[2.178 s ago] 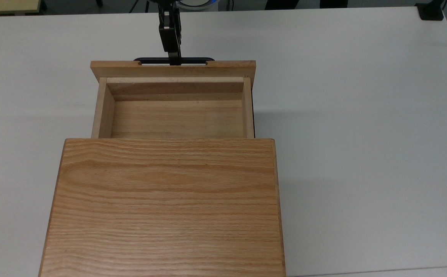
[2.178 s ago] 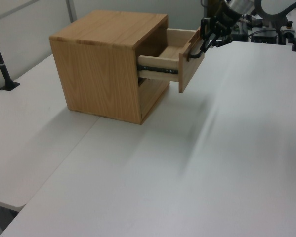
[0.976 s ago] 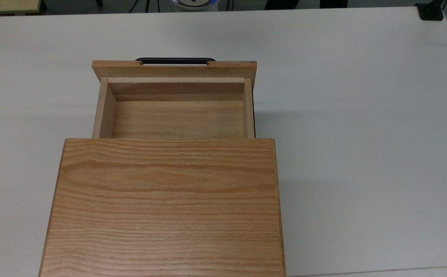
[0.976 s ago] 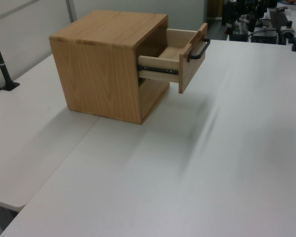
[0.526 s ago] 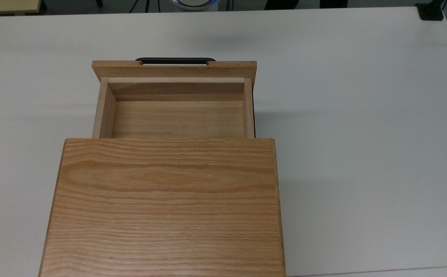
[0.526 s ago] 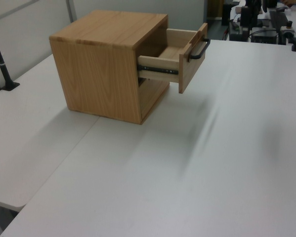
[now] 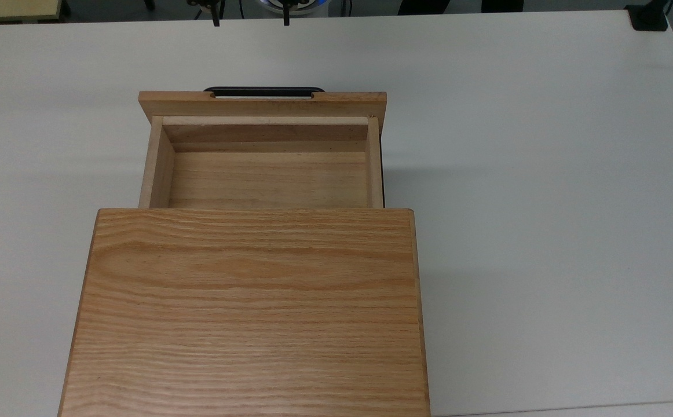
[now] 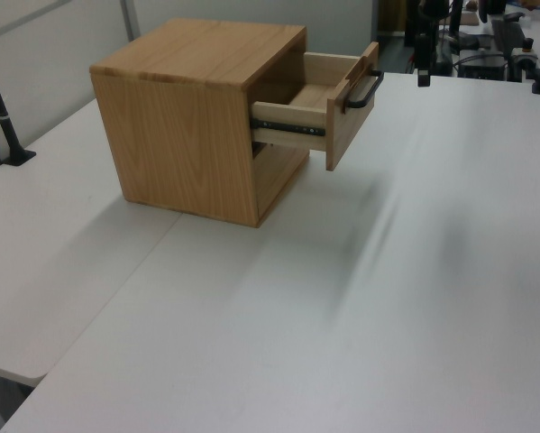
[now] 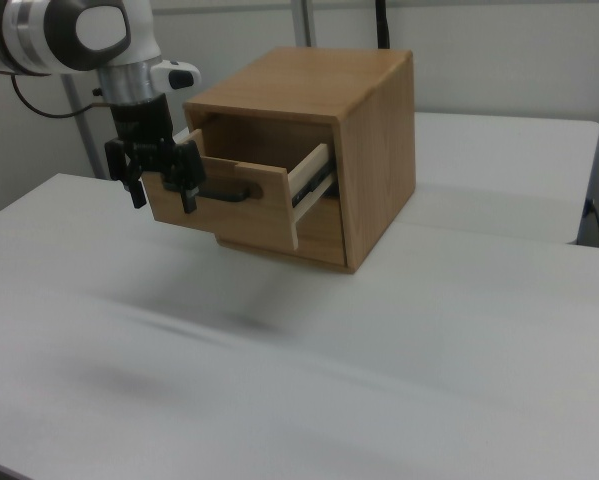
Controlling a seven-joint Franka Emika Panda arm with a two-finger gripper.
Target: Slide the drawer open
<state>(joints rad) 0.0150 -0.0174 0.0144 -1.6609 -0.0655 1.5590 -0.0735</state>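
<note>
Nearest in the top view: the broad oak-grain cabinet top (image 7: 249,313), sitting on the white table (image 7: 545,231). Nothing else on the table near it.

Past the cabinet's far edge: the light wooden box drawer with the wider oak front panel (image 7: 262,156), slid out a good way. Interior is empty and bare to the camera. The left view shows the black metal slide rail (image 8: 289,127) exposed along the drawer's side, so it rides on its runners, front panel level, not sagging.

On the far face of the panel: the long black bar handle (image 7: 263,90), running left-right across the panel's middle. Nothing touches it.

Farthest: the black two-finger gripper (image 7: 249,16) at the top view's far edge, well apart from the handle. In the right view the gripper (image 9: 160,183) hangs fingers-down in front of the panel, jaws spread wide, holding nothing.

Judgement: the slide looks essentially done; the step in hand is clearing away. To do it well:
- retreat straight along the slide axis or upward, no sideways sweep near the bar
- keep the fingers spread so a tip can't hook the handle and drag the drawer
- don't nudge the panel back in; the runners look free-moving, so a light bump would likely shift it
</note>
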